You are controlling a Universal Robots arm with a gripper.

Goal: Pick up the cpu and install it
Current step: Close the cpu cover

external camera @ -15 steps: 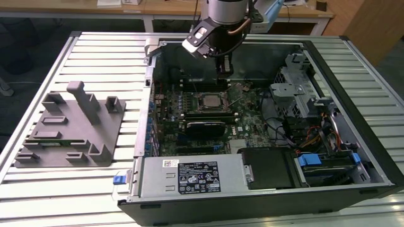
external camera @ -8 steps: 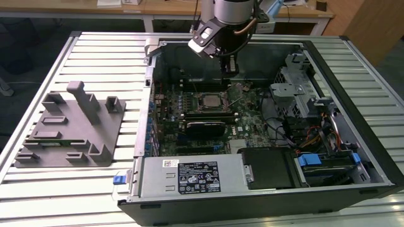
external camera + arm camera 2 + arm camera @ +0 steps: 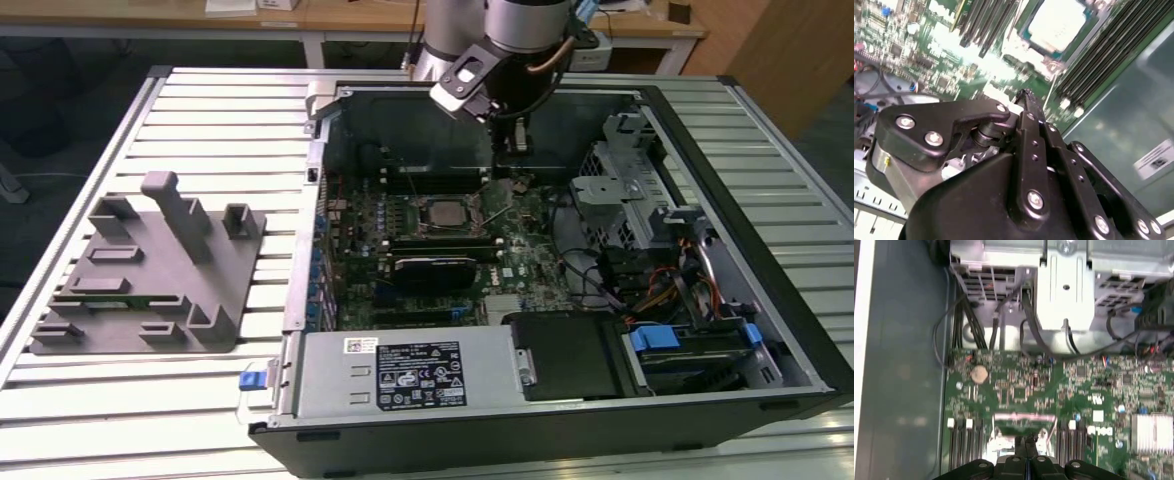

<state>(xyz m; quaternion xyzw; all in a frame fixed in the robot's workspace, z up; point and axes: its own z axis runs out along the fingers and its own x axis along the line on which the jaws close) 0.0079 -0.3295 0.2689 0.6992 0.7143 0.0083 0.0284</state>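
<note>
The cpu lies flat inside the socket, so by the look of it the chip is already placed. The gripper hovers just right of the socket, toward the metal drive cage. Its 2 fingers are pressed together to a narrow point, with nothing visible between them. The likely risk is that this closed tip, so near the socket, drifts down and scrapes the long black memory slots flanking it. It might also catch the thin metal retention parts at the socket's edge. If the chip were not fully level in the socket, any push from above could bend contacts, though the pictures cannot settle that. The cpu has a square, smooth, silvery lid that glares under the light. The motherboard around the socket is green and densely studded with small components. The fingers are matte black, tapered, and dotted with bright screw heads. Well apart from the socket, outside the case, a grey plastic fixture tray with upright posts sits on the ribbed metal table.
</note>
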